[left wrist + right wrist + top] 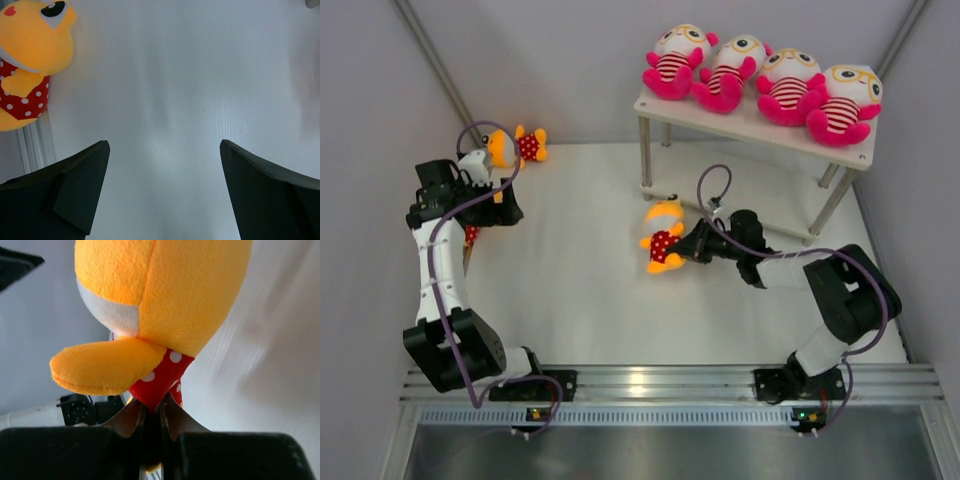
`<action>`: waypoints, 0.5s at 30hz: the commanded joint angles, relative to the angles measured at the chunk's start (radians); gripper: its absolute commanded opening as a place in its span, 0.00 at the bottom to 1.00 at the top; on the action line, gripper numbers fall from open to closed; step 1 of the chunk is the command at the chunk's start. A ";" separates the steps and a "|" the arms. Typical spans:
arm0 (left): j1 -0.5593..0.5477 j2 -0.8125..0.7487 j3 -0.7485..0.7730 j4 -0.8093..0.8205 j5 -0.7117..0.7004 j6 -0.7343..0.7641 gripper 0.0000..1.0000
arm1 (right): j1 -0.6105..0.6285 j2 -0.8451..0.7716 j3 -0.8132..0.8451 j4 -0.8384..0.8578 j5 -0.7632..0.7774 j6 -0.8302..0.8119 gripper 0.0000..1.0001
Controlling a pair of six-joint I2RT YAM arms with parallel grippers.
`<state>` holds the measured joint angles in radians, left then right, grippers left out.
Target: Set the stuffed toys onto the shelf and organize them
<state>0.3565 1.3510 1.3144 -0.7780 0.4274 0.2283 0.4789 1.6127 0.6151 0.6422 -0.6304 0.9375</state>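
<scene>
My right claw is clamped on an orange doll by its red dotted body, fingers almost meeting. That arm reaches left across the table with its elbow folded. It holds the doll in front of the shelf, near its left legs. Four pink dolls sit in a row on the top board. My left claw is spread wide over bare table. That arm is stretched along the left wall, with a second orange doll beside it.
</scene>
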 commanded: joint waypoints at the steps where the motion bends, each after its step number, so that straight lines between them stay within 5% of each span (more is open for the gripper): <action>1: -0.002 -0.026 0.009 0.019 -0.022 0.037 0.97 | -0.054 0.032 0.069 0.232 -0.035 0.007 0.00; 15: -0.002 -0.027 0.005 -0.001 -0.039 0.063 0.97 | -0.223 0.311 0.320 0.464 -0.042 0.204 0.00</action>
<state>0.3565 1.3506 1.3140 -0.7807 0.3908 0.2760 0.2962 1.8812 0.8616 0.9588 -0.6678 1.0653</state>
